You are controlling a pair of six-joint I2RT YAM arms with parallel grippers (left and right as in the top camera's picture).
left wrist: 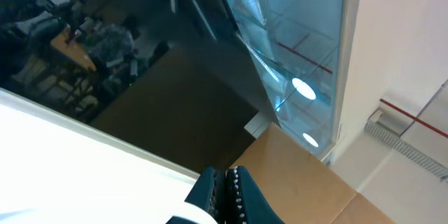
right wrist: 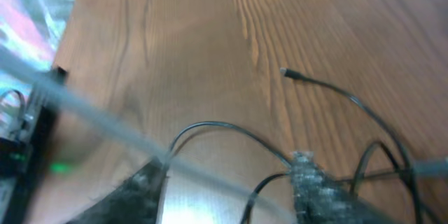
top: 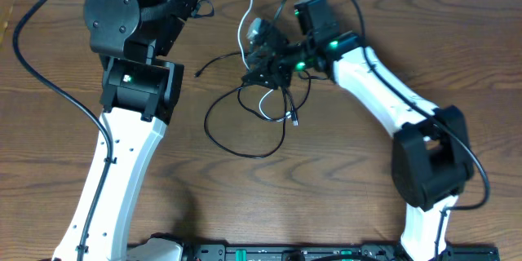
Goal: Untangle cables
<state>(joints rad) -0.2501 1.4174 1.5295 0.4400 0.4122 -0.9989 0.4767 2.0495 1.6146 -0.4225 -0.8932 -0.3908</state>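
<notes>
The black cable [top: 206, 118] lies in loose loops at the table's middle, with one plug [top: 295, 120] at the right of the loops. The white cable [top: 249, 4] comes down from the far edge into the same tangle. My right gripper [top: 259, 65] hangs over the tangle's top. In the right wrist view the right gripper [right wrist: 227, 182] is open, the blurred white cable [right wrist: 105, 115] runs slantwise between its fingers, and the black cable [right wrist: 210, 126] arcs just beyond. My left gripper [left wrist: 225, 182] is shut on the white cable and points past the table's far edge.
The left arm [top: 130, 90] stands along the table's left side, with its thick black wire [top: 33, 57] curving at the far left. The right arm [top: 383, 90] crosses from the lower right. Black equipment [top: 326, 253] lines the front edge.
</notes>
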